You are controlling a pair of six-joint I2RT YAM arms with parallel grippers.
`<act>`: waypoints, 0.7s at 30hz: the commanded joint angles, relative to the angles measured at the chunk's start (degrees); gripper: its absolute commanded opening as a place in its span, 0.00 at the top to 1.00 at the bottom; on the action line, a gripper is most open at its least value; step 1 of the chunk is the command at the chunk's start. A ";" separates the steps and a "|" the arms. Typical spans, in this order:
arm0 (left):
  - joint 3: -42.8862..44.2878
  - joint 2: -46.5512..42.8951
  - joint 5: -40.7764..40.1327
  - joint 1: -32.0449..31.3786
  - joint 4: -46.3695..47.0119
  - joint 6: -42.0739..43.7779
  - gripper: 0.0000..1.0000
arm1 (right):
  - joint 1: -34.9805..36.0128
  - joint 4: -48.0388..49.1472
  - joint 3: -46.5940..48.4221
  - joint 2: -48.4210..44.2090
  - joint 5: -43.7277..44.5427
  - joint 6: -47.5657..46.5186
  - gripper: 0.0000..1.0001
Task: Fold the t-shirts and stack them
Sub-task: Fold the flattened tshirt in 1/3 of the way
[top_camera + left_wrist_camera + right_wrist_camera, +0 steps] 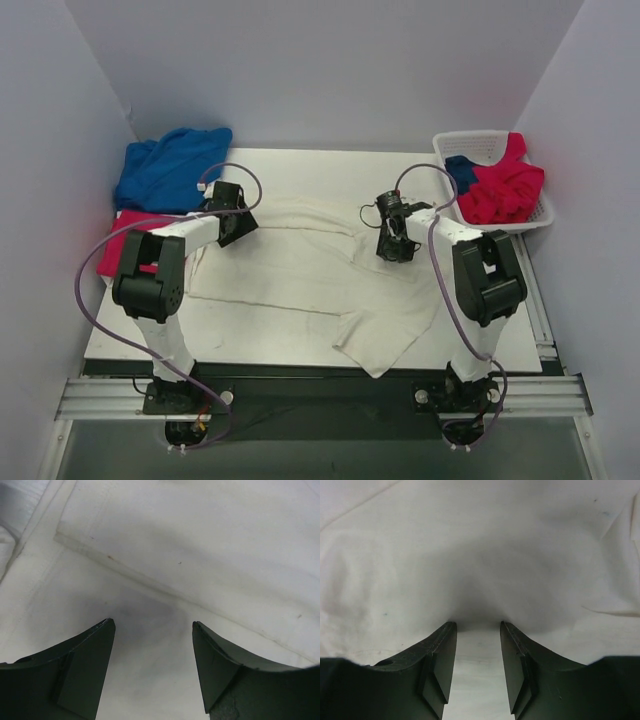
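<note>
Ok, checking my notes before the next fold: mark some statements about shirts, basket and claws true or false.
The white t-shirt lies spread on the table. True.
The basket is empty. False: it holds crimson garments.
The left claw is open over white cloth. True.
The right claw grips a blue shirt. False: it is open above the white t-shirt.
A blue t-shirt lies at the table's back left. True.

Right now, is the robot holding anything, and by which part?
Nothing is held. The left gripper and the right gripper both stand open, with their fingers apart, right down by the spread-out white shirt, and no cloth is pinched.
</note>
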 commanded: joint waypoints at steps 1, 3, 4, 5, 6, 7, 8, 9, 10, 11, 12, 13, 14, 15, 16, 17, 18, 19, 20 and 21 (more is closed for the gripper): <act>3.89 2.84 -5.05 0.12 -8.17 -1.53 0.26 | -2.79 -2.14 1.03 2.17 -3.12 1.82 0.60; 5.21 4.15 -5.84 0.03 -10.46 -2.24 0.26 | -4.46 -3.81 2.35 3.31 -3.38 1.82 0.60; 5.56 4.42 -5.84 -0.05 -10.72 -2.50 0.26 | -6.03 -4.33 2.87 4.45 -3.65 1.73 0.60; 5.65 4.60 -5.76 -0.05 -11.07 -2.68 0.26 | -6.92 -5.47 4.18 5.07 -3.73 1.12 0.60; 6.00 4.77 -5.67 -0.14 -11.08 -2.94 0.26 | -7.71 -6.27 5.07 5.68 -3.56 0.77 0.60; 6.09 4.86 -5.58 -0.32 -11.16 -3.03 0.26 | -8.94 -7.06 5.86 7.08 -2.52 0.33 0.60; 6.18 4.86 -5.41 -0.41 -11.08 -3.12 0.26 | -9.56 -8.72 8.13 7.79 -1.90 -0.37 0.60; 6.36 4.95 -5.49 -0.49 -10.99 -3.12 0.26 | -10.00 -9.60 9.20 8.58 -1.37 -0.73 0.60; 6.71 4.95 -5.49 -0.49 -11.08 -3.21 0.26 | -11.05 -10.74 10.25 9.98 -1.10 -0.99 0.60; 7.06 5.04 -5.23 -0.49 -11.16 -3.21 0.26 | -11.32 -11.10 11.22 10.78 -0.92 -1.43 0.60; 7.41 5.30 -5.05 -0.58 -11.16 -3.21 0.26 | -11.67 -11.54 13.23 11.48 -1.10 -2.04 0.63; 8.28 5.48 -4.88 -0.58 -11.25 -3.21 0.26 | -11.94 -12.50 14.12 12.80 -1.27 -2.40 0.63; 8.73 5.65 -4.53 -0.58 -11.51 -3.21 0.26 | -12.11 -12.86 14.91 13.24 -0.67 -2.75 0.63; 9.08 6.00 -4.35 -0.67 -11.60 -3.12 0.26 | -12.11 -13.13 15.79 13.68 -0.31 -3.36 0.63; 9.43 6.09 -4.26 -0.76 -11.60 -3.12 0.26 | -12.11 -13.39 17.19 14.56 0.04 -3.63 0.63; 9.96 6.18 -4.17 -1.02 -11.69 -2.95 0.26 | -12.37 -14.09 18.08 14.92 -0.04 -3.89 0.64; 10.13 6.35 -4.17 -1.02 -11.52 -2.86 0.26 | -12.38 -14.27 18.61 15.18 -0.04 -4.07 0.64; 10.40 6.53 -4.00 -1.02 -11.34 -2.51 0.26 | -12.38 -14.53 19.48 15.70 -0.04 -4.16 0.64; 10.66 6.62 -3.82 -1.11 -11.25 -2.42 0.26 | -12.46 -14.80 19.75 15.80 0.22 -4.24 0.65; 10.93 6.71 -3.56 -1.11 -10.99 -2.16 0.26 | -12.47 -14.89 20.02 15.62 0.74 -4.24 0.65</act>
